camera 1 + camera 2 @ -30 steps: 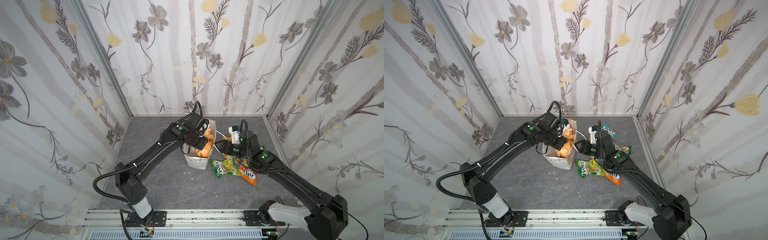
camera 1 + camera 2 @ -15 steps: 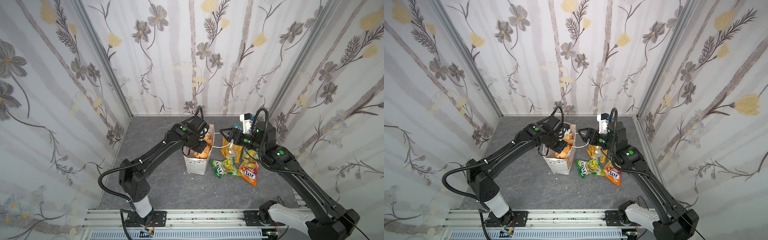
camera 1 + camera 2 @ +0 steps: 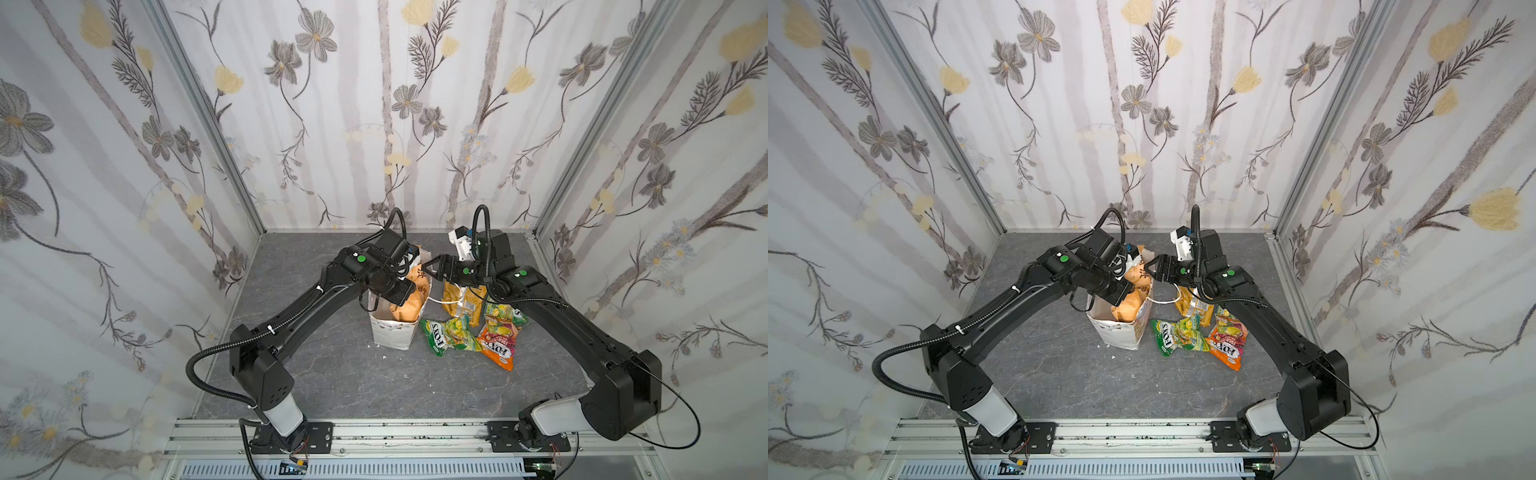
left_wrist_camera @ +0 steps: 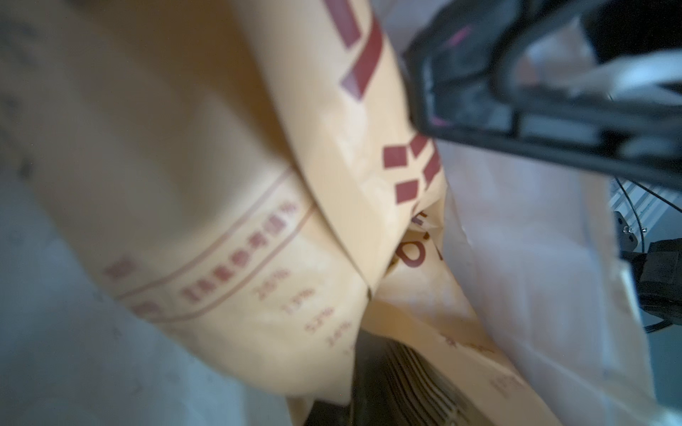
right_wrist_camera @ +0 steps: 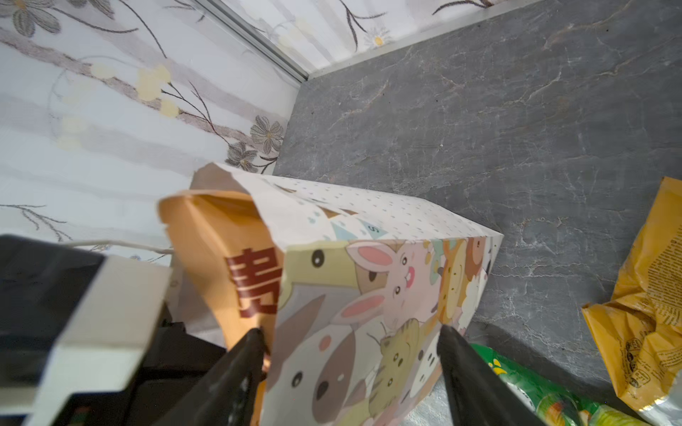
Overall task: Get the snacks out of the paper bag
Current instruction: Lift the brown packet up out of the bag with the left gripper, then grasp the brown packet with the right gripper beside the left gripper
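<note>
Between the spread jaws of the right gripper (image 5: 354, 354) stands the white dotted paper bag (image 5: 369, 228) holding a crinkly orange pouch (image 5: 206, 239); the left gripper (image 3: 411, 259) has its jaws closed on the pouch.

Bright, even light cast soft shadows. Both top views were sharp, walls (image 3: 124, 166) bowing at the edges; the left wrist view was heavily blurred.
</note>
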Motion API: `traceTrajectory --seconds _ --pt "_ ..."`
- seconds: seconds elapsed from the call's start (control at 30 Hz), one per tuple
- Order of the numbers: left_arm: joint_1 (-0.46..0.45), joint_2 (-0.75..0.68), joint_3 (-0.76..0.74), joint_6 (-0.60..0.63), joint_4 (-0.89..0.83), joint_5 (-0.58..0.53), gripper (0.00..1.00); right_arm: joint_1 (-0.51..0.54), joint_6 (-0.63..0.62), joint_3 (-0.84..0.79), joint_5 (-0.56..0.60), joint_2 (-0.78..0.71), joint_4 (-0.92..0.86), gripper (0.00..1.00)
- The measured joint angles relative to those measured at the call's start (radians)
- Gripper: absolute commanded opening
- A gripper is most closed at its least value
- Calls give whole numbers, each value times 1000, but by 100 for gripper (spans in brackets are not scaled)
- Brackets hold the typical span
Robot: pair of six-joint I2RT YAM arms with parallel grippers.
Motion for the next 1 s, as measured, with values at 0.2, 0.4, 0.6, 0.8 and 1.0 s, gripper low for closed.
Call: traceTrajectory --seconds 0.2,0.4,0.6,0.8,1.0 --pt "0 -43 15 6 0 8 0 -1 -5 -10 28 37 -9 74" --pt "1 -68 -6 24 23 -52 0 0 -12 -11 40 39 -29 78" --pt "1 -106 -56 31 83 -119 0 1 -16 -11 50 -24 -45 78" --pt "41 -155 -81 24 177 -51 0 7 -15 -26 64 -7 -39 79" --pt "71 -155 -80 -5 213 29 0 28 -15 -29 64 38 -40 79"
